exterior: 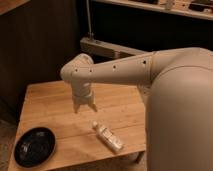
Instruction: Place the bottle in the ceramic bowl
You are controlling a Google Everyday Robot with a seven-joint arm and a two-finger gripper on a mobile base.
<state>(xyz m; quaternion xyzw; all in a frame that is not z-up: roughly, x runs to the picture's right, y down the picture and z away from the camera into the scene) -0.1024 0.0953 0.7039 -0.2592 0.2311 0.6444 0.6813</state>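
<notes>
The bottle (pixel 107 136) is small and cream-white with a white cap. It lies on its side on the wooden table (pixel 50 100), near the front edge, cap pointing to the back left. The ceramic bowl (pixel 35 146) is shallow, round and glossy black. It sits at the table's front left corner and is empty. My gripper (pixel 84 107) hangs from the cream arm above the middle of the table, pointing down. It is a little behind and left of the bottle, and to the back right of the bowl. It holds nothing.
My large cream arm and shoulder (pixel 180 100) fill the right side and hide the table's right part. A grey metal frame (pixel 105 47) stands behind the table. Dark wall panels are at the back left, a shelf at the top right.
</notes>
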